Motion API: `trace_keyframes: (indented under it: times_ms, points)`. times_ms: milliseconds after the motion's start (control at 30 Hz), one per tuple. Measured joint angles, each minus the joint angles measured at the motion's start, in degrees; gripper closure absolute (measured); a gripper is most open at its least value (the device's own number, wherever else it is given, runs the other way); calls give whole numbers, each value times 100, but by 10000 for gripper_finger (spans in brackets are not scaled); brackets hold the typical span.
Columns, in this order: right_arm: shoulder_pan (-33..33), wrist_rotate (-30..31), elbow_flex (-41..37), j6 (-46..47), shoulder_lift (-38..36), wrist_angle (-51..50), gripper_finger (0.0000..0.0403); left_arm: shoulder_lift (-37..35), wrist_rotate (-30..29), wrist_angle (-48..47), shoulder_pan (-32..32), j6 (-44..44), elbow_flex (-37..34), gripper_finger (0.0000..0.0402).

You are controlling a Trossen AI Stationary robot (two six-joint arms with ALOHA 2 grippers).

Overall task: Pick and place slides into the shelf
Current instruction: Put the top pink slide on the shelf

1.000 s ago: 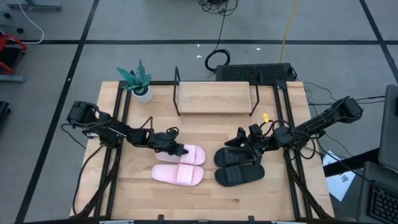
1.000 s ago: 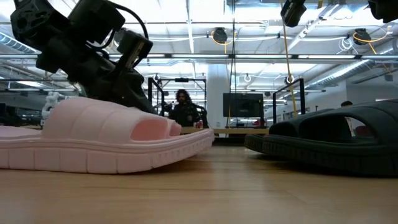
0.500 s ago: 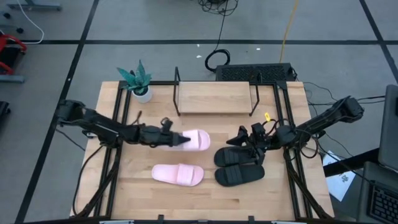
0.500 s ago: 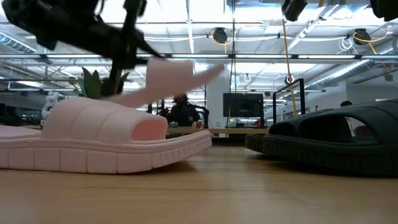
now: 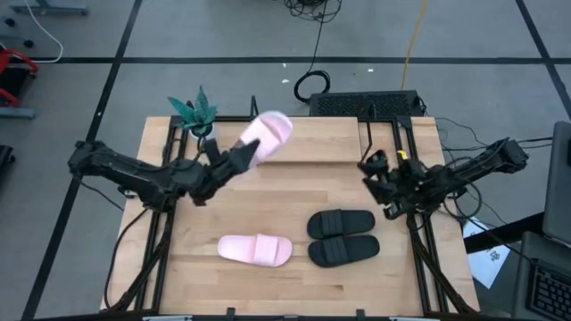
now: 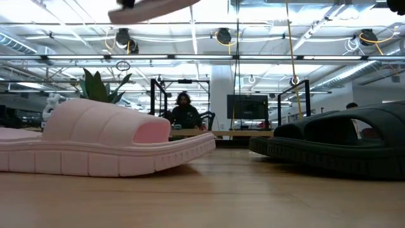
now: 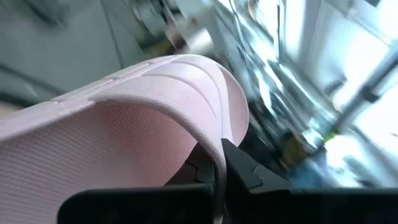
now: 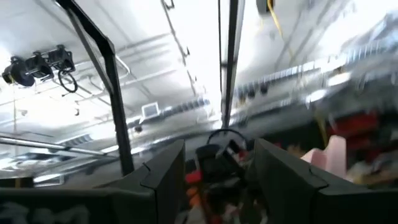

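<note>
Pink slide, high view: we saw the left gripper [image 5: 234, 158] clamped on one pale pink slide [image 5: 266, 135], carried in the air over the left end of the shelf [image 5: 308, 143], beside the potted plant [image 5: 196, 114].
Shelf, high view: its board lay bare between the two wire end frames; we judged the far-left slot the sensible target, leaving room for three more.
Right arm, high view: the right gripper [image 5: 378, 177] hung empty with its jaws apart over the tabletop [image 5: 196, 267] near the shelf's right frame, well clear of the black pair [image 5: 342, 237].
Second pink slide, high view: it [image 5: 256, 250] lay flat on the tabletop, just beside the black pair.
Low view: we saw the resting pink slide [image 6: 107, 144] large in front, the black pair [image 6: 335, 147] at right, and the carried one's sole [image 6: 152, 9] at the upper edge.
Left wrist view: the pink strap [image 7: 155, 124] took up the left and lower middle of the frame, pinched at its edge by a dark finger [image 7: 245, 171].
Right wrist view: the two fingers [image 8: 163, 177] stood parted, nothing between them.
Advice: we would level the slide, lower it clear of the left wire frame and the plant, and let go only once the sole sat on the board.
</note>
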Motion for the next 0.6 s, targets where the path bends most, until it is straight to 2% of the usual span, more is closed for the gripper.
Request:
trace_keyframes:
  times_ms: [33, 133, 267, 400, 600]
  points:
    - [0, 2, 0, -192, -103, -11, 218, 245, -230, -24, 32, 234, 367, 401]
    - [0, 2, 0, -568, -345, -16, 218, 967, -413, -15, 224, 799, 1297, 401]
    - [0, -10, 0, -772, -658, -15, 218, 1738, -371, -13, 602, 479, 2106, 401]
    - [11, -18, 0, -822, -895, -42, 218, 2265, -182, 119, 966, -165, 2455, 401]
    - [11, -20, 0, -950, -1121, -66, 218, 2916, -304, 1713, 1318, -522, 2502, 401]
